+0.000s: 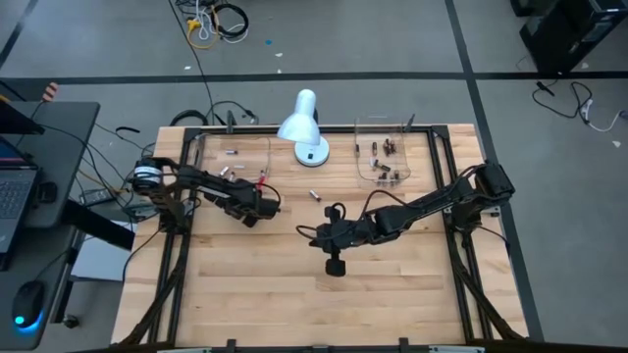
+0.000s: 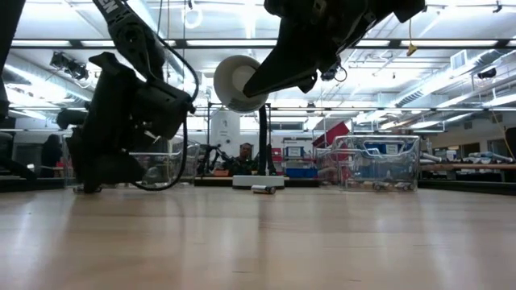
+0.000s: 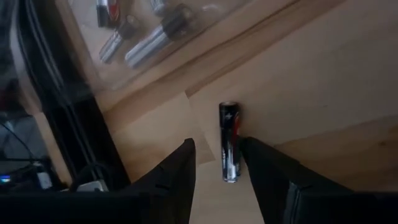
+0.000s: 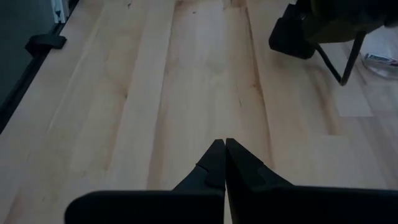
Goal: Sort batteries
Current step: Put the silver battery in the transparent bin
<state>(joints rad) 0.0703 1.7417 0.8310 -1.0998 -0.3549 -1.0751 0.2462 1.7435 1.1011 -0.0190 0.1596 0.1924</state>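
My left gripper (image 1: 253, 214) (image 3: 217, 146) is low over the table, just in front of the left clear tray (image 1: 235, 157). It is open, with one finger on either side of a dark battery with a red mark (image 3: 229, 143) that lies on the wood. The left tray holds silvery batteries (image 3: 149, 43). The right clear tray (image 1: 385, 157) holds several dark batteries (image 1: 383, 172). One loose battery (image 1: 314, 193) (image 2: 264, 189) lies in front of the lamp. My right gripper (image 1: 312, 233) (image 4: 221, 149) is shut and empty, raised above mid-table. My left gripper's fingers lie along the dark battery's two long sides. One finger (image 3: 261, 162) stands close against the battery's side (image 3: 238, 146), and I cannot tell whether it touches. The other finger (image 3: 180, 168) is apart from it. The battery lies flat on the table.
A white desk lamp (image 1: 304, 123) stands at the far middle between the two trays. Black frame rails (image 1: 182, 245) run along the table's sides. Bare wood (image 4: 186, 81) stretches over the near half of the table.
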